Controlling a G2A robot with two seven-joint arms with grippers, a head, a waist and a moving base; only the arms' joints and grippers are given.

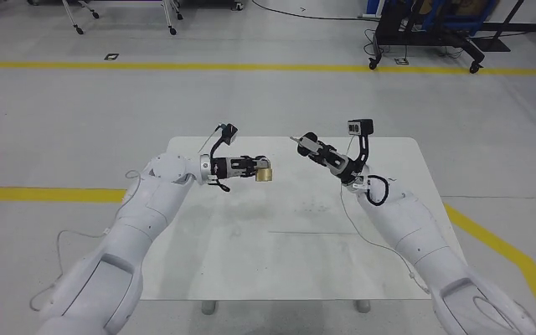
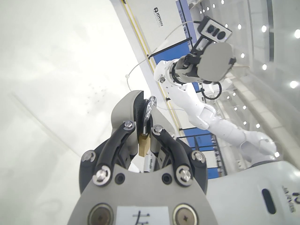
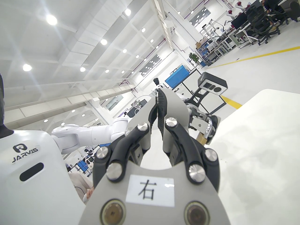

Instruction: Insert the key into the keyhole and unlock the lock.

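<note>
While the left gripper (image 2: 145, 106) is hanging over the left half of the white desk (image 1: 251, 251), its fingers (image 2: 125, 111) are pressing together on the lock (image 1: 265, 173). They are clamping the shiny silver shackle between the dark pads. The brass body is sitting just beside them, and in the top view it is showing at the end of the gripper, on the side facing the middle of the desk. The lock is looking lifted, not lying on the desk surface.

The right gripper (image 3: 159, 99) is staying over the far middle part of the desk, to the right of the lock. Its fingers (image 3: 174, 111) are closed too, and they are pinching the key (image 1: 293, 139) at their very tips. Only a thin silver piece of the key is sticking out past the fingertips, and in the top view it is pointing toward the far left of the desk.

The key and the lock are near each other but not touching, and open desk is showing between them. The key is not yet sitting in the lock. I cannot tell from these views which way the keyhole is facing.
</note>
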